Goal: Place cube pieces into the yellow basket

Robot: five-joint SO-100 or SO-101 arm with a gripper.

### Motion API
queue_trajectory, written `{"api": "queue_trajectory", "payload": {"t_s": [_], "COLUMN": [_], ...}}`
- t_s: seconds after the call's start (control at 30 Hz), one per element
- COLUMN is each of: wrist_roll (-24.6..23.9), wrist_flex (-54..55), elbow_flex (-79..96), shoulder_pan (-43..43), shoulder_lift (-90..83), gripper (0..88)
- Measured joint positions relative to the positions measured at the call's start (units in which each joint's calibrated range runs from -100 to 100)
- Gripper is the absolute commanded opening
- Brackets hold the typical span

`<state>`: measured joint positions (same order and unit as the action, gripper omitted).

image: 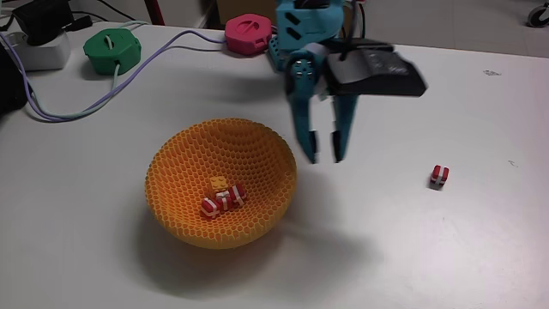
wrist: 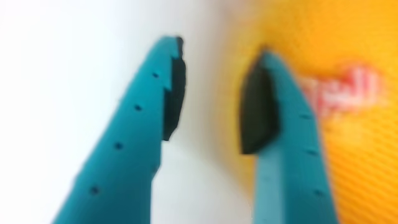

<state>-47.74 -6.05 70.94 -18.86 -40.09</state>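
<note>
While the teal gripper [image: 323,159] is being held above the white table [image: 446,257] in the fixed view, its jaws are being kept apart with nothing between them. It is hanging just right of the yellow basket [image: 176,167], fingertips pointing down, clear of the rim.

In the wrist view the same gripper [wrist: 217,53] is being shown blurred: two teal fingers [wrist: 134,134] with dark pads, gap open, bare table seen between them. The basket [wrist: 360,162] is being seen to the right, behind the right-hand finger, with a red-and-white smear [wrist: 345,87] inside it; separate pieces can't be told apart there.

In the fixed view, red cubes with white bands [image: 223,201] are being seen clustered on the basket floor, touching each other; the exact count can't be told, three seems likely. A yellow-orange cube [image: 219,182] is being seen just behind them, touching the cluster, also inside the basket.

One more red cube [image: 439,176] is lying on the table, well apart from the basket, to the right of the gripper.

At the far edge, a green round device [image: 112,50] and a pink round device [image: 249,34] are being seen, with a pale cable [image: 129,77] running from the green one across the table.
</note>
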Motion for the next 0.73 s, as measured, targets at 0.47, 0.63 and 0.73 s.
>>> {"api": "queue_trajectory", "payload": {"t_s": [0.47,0.63,0.73], "wrist_roll": [-7.1,-6.9,-7.1], "wrist_flex": [23.7,29.6,31.8], "elbow_flex": [20.7,20.0,15.9], "shoulder_pan": [-31.3,-32.0,-32.6], "shoulder_lift": [3.4,13.1,20.0], "gripper": [24.4,24.9,24.7]}}
